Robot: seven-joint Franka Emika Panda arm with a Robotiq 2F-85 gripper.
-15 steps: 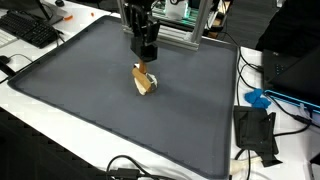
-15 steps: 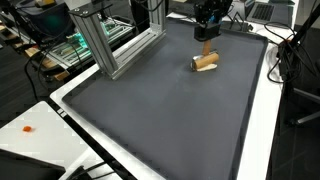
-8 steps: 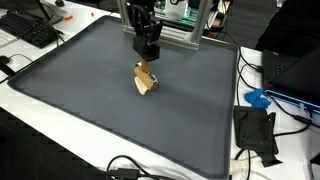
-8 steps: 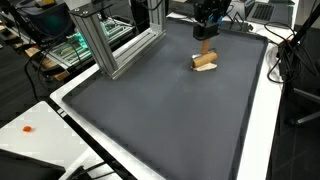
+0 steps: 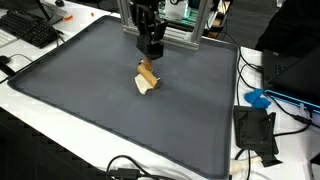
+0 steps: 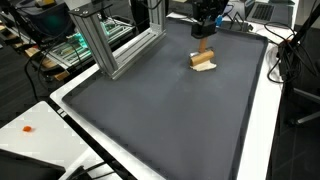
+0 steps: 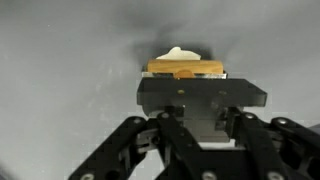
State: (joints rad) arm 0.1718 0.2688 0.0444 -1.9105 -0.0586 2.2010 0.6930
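Tan wooden roller [image 5: 147, 80] lies on a piece of pale dough on the dark grey rubber mat [image 5: 90, 100] that covers the white worktop [image 5: 30, 120]. It sits toward the mat's far side, near the silver aluminium frame [image 5: 180, 35]. In both exterior views the black hand [image 5: 151, 55] hangs directly above the roller, pointing down at it. A thin upper part of the wood rises to just beneath the fingertips. Whether they touch it, or grip it, cannot be told from these views.

From the opposite side the pale dough shows under the roller, with the hand [image 6: 205, 33] over it and the mat [image 6: 160, 110] spreading wide toward the camera.

In the wrist view the hand [image 7: 200, 95] fills the lower half as a dark slab with linkages. The roller [image 7: 185, 66] peeks out past it, an orange-tan band with the pale dough beyond it. The slab hides the fingertips, so I cannot tell if they stand apart or together.

A black keyboard [image 5: 35, 30] rests off the mat's corner, and a small blue object [image 5: 258, 98] lies on the worktop beside the mat's edge.
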